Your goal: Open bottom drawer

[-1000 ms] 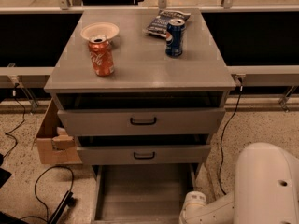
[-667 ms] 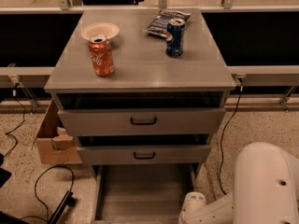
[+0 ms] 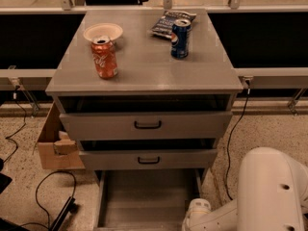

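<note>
- The grey cabinet [image 3: 144,71] has a smooth top with a soft shine, like painted metal.
- The bottom drawer [image 3: 144,198] is plain grey inside, smooth and dull.
- The orange can [image 3: 104,57] and the blue can [image 3: 180,38] are shiny metal.
- The bowl [image 3: 102,32] is white and matt, like paper.
- The snack bag [image 3: 169,22] is crinkly and glossy.
- The box [image 3: 54,146] is brown cardboard, dull and a bit rough.
- The floor [image 3: 272,129] is speckled, like stone.
- The robot arm [image 3: 269,191] is white, smooth plastic with a soft shine; the gripper is past the bottom edge, out of sight.
- The cable [image 3: 234,129] is black and looks rubbery.
</note>
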You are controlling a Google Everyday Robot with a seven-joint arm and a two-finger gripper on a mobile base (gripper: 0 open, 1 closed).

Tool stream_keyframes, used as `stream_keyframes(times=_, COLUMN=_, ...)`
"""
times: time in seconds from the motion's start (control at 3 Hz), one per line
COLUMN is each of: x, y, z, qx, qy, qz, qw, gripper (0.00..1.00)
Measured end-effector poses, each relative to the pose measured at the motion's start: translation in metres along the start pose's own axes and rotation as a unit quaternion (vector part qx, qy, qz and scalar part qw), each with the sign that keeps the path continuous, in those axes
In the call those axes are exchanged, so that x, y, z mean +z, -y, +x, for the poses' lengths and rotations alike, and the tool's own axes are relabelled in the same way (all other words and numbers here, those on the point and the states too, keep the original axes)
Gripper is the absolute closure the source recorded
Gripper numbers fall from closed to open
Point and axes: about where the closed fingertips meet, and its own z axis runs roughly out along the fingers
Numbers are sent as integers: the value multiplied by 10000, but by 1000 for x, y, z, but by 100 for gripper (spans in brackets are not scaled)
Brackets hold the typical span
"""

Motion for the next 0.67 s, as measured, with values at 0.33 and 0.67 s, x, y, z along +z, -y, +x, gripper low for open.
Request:
stream_keyframes(times=0.33, x=13, y=-31, z=4, qx=258, qy=-7, qz=-189, qw=9995, gripper=15)
stream_keyframes(times=0.67, x=8, y=-56, z=9, qx=567, qy=-111, qz=-228, qw=9981, gripper=38)
